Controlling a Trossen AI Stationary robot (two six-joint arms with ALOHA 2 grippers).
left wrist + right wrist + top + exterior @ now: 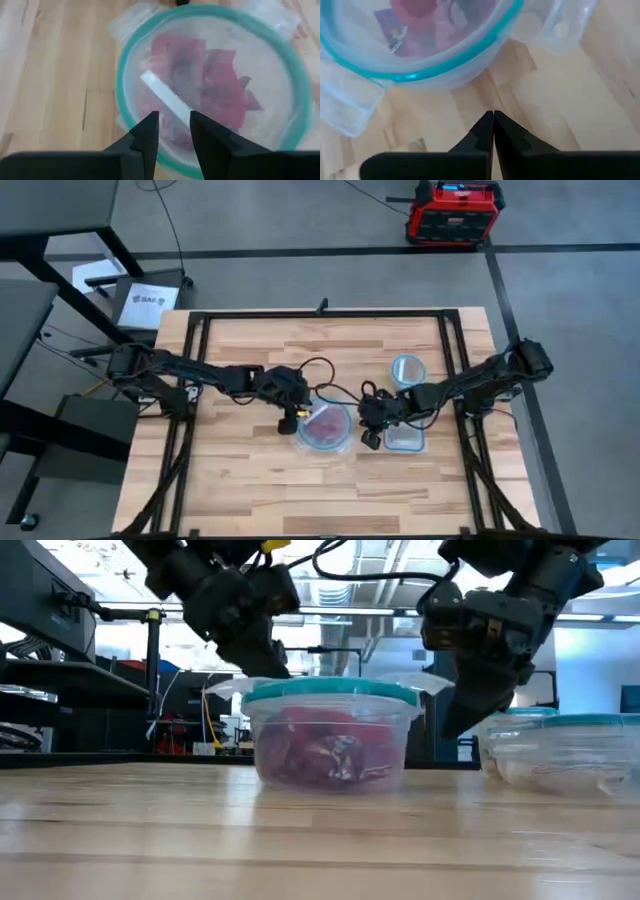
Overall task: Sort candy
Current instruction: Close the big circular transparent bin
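A clear round bowl (325, 426) with a teal-rimmed lid stands mid-table and holds the candy (215, 85): red and purple wrapped pieces. One whitish strip lies on the lid. My left gripper (174, 125) is over the bowl's left rim, fingers pointing down, open by a narrow gap with nothing between them. My right gripper (493, 117) is shut and empty. It hangs above bare wood between the bowl (420, 45) and the clear rectangular tub (405, 440). In the low view its fingers (450, 725) point down, right of the bowl (330, 735). My left gripper's fingertips (268, 668) stand close over the lid's left edge (250, 688); I cannot tell whether they touch it.
A second, smaller round bowl (407, 368) with a bluish rim stands behind the tub. Black frame rails (190, 380) run along the table's left, right and far sides. Open wood lies toward the near edge (320, 500).
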